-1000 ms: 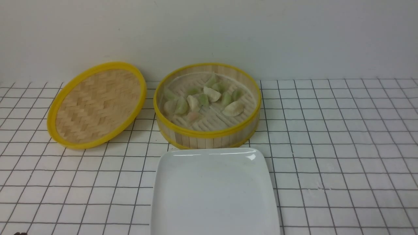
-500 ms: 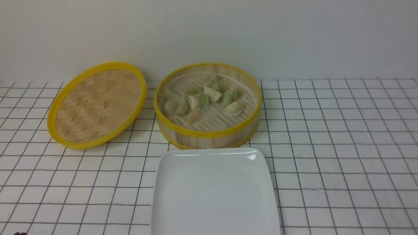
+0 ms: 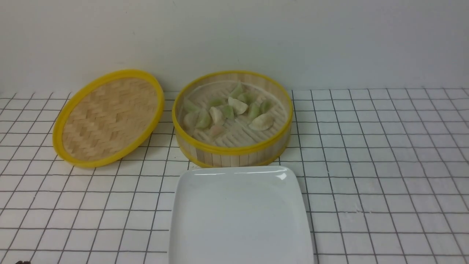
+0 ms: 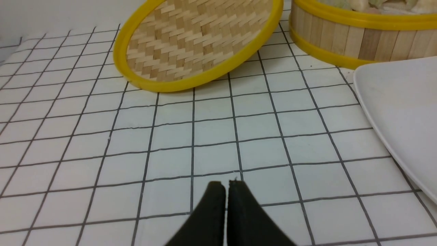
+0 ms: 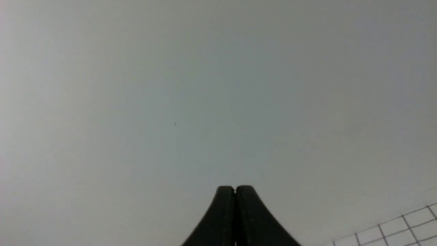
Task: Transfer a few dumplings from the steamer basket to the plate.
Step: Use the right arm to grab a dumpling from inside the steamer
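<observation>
Dumplings (image 3: 238, 105) sit in the steamer basket (image 3: 234, 160) toward the table's far edge, just beyond the plate (image 3: 242, 220). Left wrist cam: left gripper (image 4: 226, 184) is closed, basket ahead and off to its right, so probably the nearer arm. Right wrist cam: right gripper (image 5: 235, 189) closed too, facing wall (image 5: 205, 102).

We saw the dumplings (image 3: 238, 105) in the steamer basket (image 3: 234, 150), with the plate (image 3: 240, 216) before it on the table (image 3: 366, 165). The lid (image 3: 110, 119) lay left of the basket.
</observation>
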